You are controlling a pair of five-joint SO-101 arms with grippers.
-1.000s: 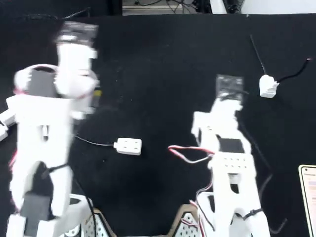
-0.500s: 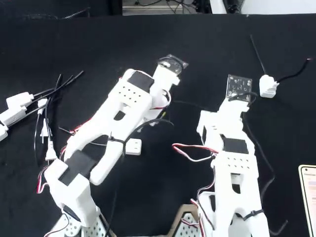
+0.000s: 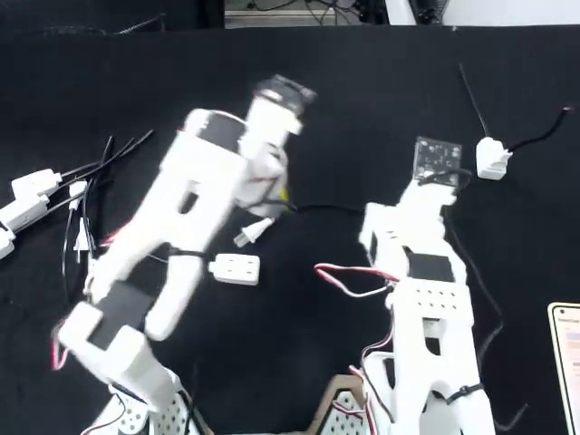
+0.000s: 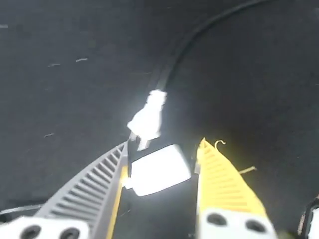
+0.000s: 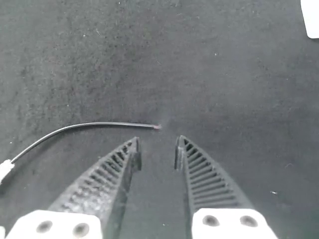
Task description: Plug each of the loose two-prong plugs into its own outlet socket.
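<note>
Black cloth (image 3: 362,54) covers the table in the high view. The left arm (image 3: 195,195) stood over the table's left edge a second ago and stretched toward the middle half a second ago; now it is drawn back a little and blurred. The cloth beside the small outlet block (image 3: 236,267) was bare a second ago. A white two-prong plug (image 3: 249,236) now lies just beside the block, its black cord (image 3: 326,210) trailing toward the right arm (image 3: 426,272). The block has not shifted, and the right arm has hardly stirred. By my reading, this plug has been brought up to its socket but is not yet in. More loose plugs and cords (image 3: 82,240) wait at the table's left edge by white socket pieces (image 3: 27,195), so most of the task seems to remain. A white adapter (image 3: 492,159) on its own cord sits beyond the right arm.

In the left wrist view, the left gripper (image 4: 163,145) stands wide and holds nothing. The outlet block shows between its grey and yellow fingers. The plug lies just past the block with its prong end turned toward it; whether they touch, I cannot tell. The light block may slide when pushed, and the cord could twist the plug.

In the right wrist view, the right gripper (image 5: 157,147) is parted only narrowly and is empty. A thin black wire (image 5: 89,127) ends just ahead of its fingertips.
</note>
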